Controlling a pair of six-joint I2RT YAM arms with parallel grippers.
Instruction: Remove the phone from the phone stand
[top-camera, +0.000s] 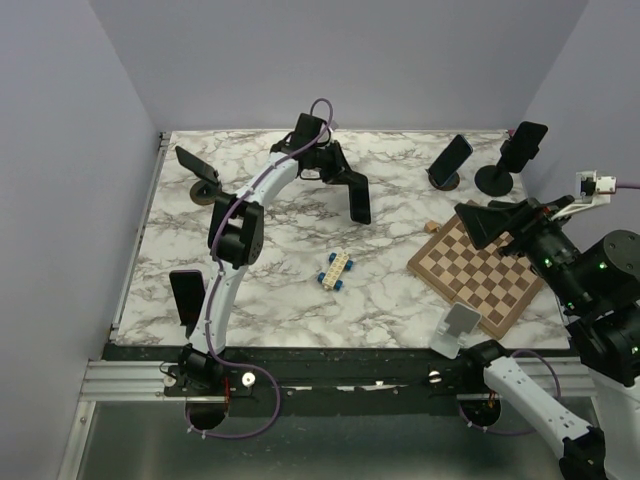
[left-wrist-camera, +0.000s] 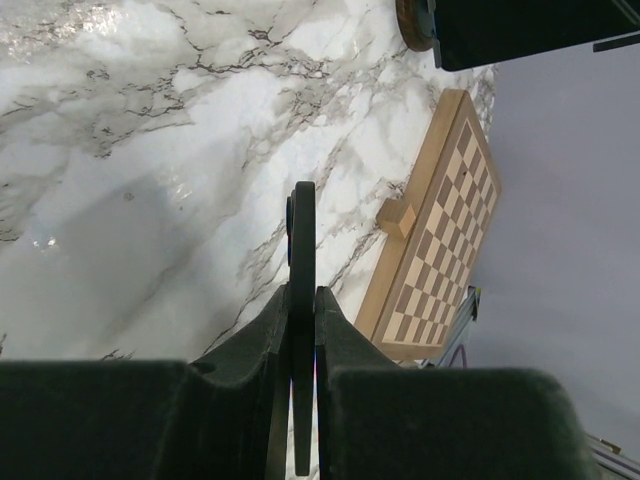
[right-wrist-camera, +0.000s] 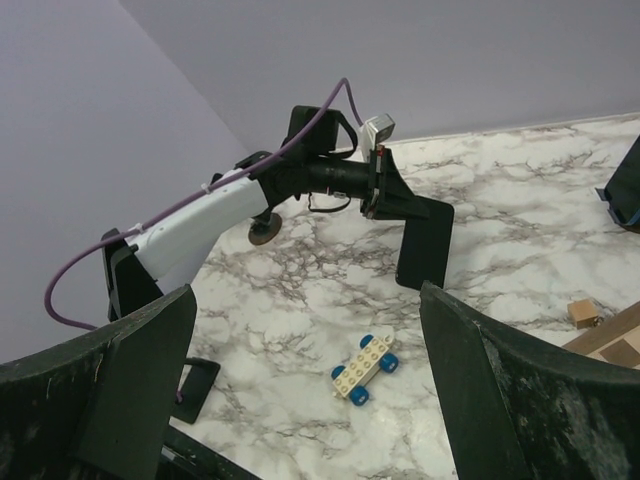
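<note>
My left gripper is shut on a black phone and holds it by its top edge over the back middle of the marble table, away from every stand. In the left wrist view the phone shows edge-on, pinched between the two fingers of that gripper. The right wrist view shows the same phone hanging from the left arm. My right gripper is open and empty above the chessboard's far corner, and its own view shows its jaws wide apart.
A brown-based stand with a dark phone is back left. Two more stands with phones are back right. A phone leans front left. A white stand, a chessboard, a wooden block and a toy car are nearby.
</note>
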